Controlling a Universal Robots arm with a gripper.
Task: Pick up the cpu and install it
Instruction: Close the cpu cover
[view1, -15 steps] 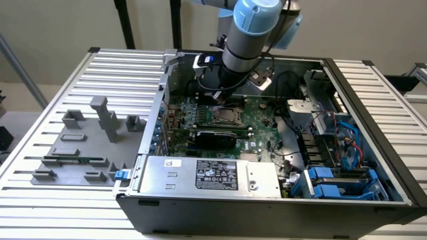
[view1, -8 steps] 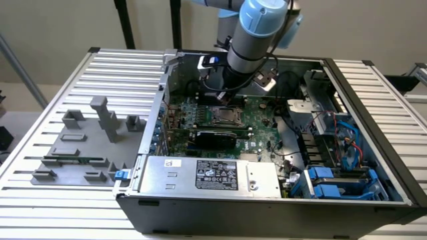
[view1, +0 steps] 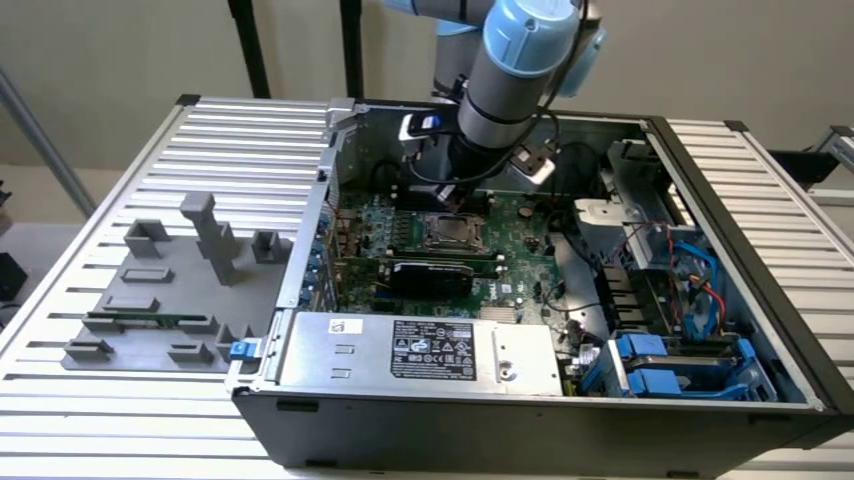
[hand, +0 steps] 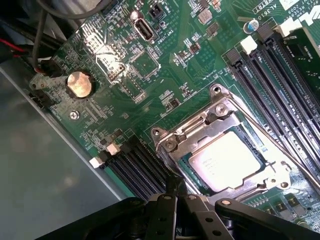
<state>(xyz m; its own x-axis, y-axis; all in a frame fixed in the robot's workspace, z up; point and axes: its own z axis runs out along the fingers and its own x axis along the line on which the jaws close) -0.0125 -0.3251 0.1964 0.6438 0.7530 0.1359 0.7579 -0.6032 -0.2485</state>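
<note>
- A grey fixture tray (view1: 160, 300) lay on the slatted bench (view1: 80, 200), at the exterior view's left, beside the open PC case (view1: 747, 380).
- The cpu (hand: 226, 160) sat inside its metal-framed socket (hand: 172, 145) on the green motherboard (hand: 115, 65), apparently already placed.
- The gripper (view1: 461, 190) hung just above that socket; I could not tell how it was set.
- The chip looked light, stiff and fragile; its thin rim seemed the safest hold, not its slick top.

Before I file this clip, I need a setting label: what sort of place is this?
Probably a lab bench for robot PC assembly: an open computer case on a slatted metal table, its motherboard exposed, the cpu in its socket.
</note>
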